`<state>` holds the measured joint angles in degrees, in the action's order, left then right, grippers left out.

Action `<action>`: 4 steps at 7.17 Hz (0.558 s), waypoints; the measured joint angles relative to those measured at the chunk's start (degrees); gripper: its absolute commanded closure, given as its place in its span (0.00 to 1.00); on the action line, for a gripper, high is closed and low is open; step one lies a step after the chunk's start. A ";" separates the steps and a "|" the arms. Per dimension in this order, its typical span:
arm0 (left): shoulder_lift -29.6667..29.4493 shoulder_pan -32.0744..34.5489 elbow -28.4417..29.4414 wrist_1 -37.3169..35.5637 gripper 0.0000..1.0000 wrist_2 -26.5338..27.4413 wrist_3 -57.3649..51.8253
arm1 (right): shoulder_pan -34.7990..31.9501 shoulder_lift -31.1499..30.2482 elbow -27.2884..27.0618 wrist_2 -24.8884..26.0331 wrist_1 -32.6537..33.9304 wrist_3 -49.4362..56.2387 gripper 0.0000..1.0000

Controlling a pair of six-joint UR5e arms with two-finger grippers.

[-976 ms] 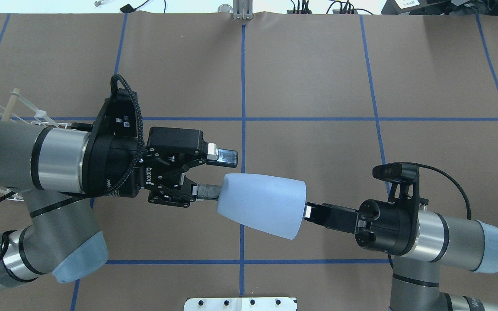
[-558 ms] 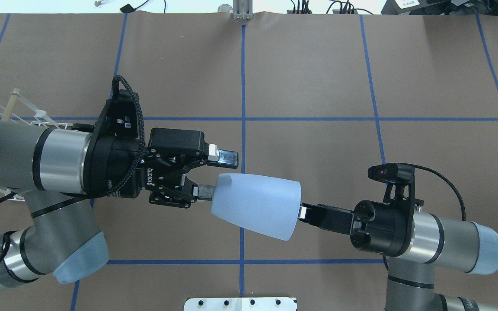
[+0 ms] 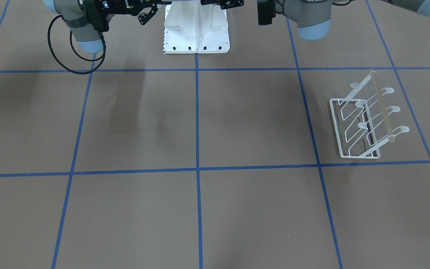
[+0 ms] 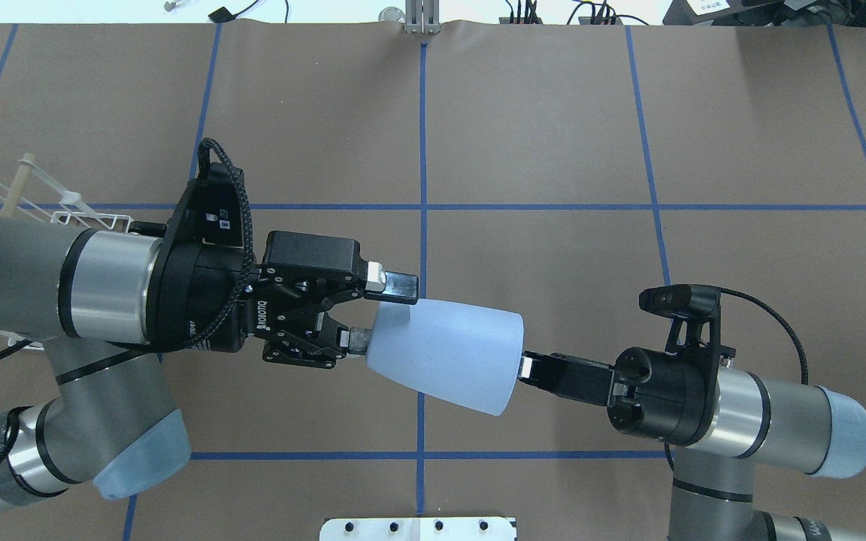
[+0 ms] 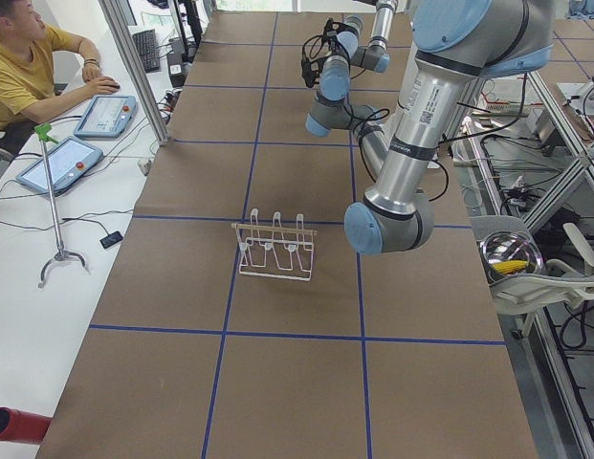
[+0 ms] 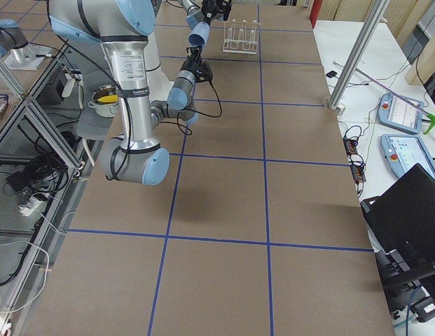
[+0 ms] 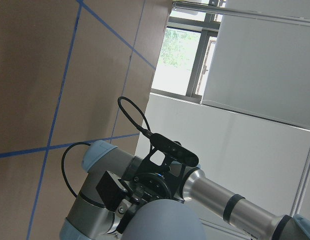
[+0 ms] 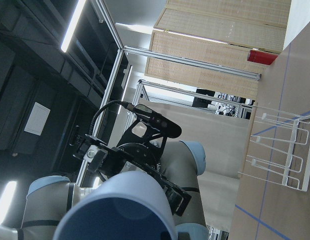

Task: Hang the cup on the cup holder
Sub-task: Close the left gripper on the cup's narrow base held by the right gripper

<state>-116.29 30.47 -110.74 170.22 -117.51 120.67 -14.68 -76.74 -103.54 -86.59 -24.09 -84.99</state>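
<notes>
The pale-blue cup [image 4: 444, 357] is held in the air on its side between my two grippers. My right gripper [image 4: 525, 368] is shut on its wide rim. My left gripper [image 4: 388, 315] is open; one finger [image 4: 397, 285] lies along the cup's narrow closed end and the other finger [image 4: 356, 340] runs in under it. The cup also shows in the left wrist view [image 7: 159, 220], the right wrist view [image 8: 120, 210] and the right exterior view [image 6: 198, 35]. The white wire cup holder [image 3: 364, 123] stands on the table; in the overhead view [image 4: 49, 197] my left arm hides most of it.
The white bolted pedestal base [image 4: 418, 528] sits at the table's near edge. Blue tape lines cross the brown table [image 4: 553, 150]. An operator [image 5: 29, 67] sits beside the table. The cup holder stands under my left forearm.
The right gripper carried the cup a little to the left. The left gripper barely moved, and its open fingers still stand on either side of the closed end.
</notes>
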 measured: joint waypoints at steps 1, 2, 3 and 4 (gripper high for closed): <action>0.18 -0.20 0.00 0.54 0.08 0.00 0.00 | 0.00 0.00 0.00 0.48 -0.05 0.00 1.00; 0.32 -0.28 0.00 0.88 0.15 0.00 0.00 | 0.00 0.01 0.03 0.70 -0.07 0.00 1.00; 0.34 -0.30 -0.04 1.04 0.34 0.00 0.02 | 0.00 0.01 0.06 0.78 -0.07 0.00 1.00; 0.34 -0.32 -0.06 1.11 0.64 0.00 0.06 | 0.00 0.01 0.08 0.90 -0.07 0.00 1.00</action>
<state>-115.95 30.15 -110.80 171.34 -117.51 120.73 -14.68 -76.73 -103.46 -85.69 -24.17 -84.99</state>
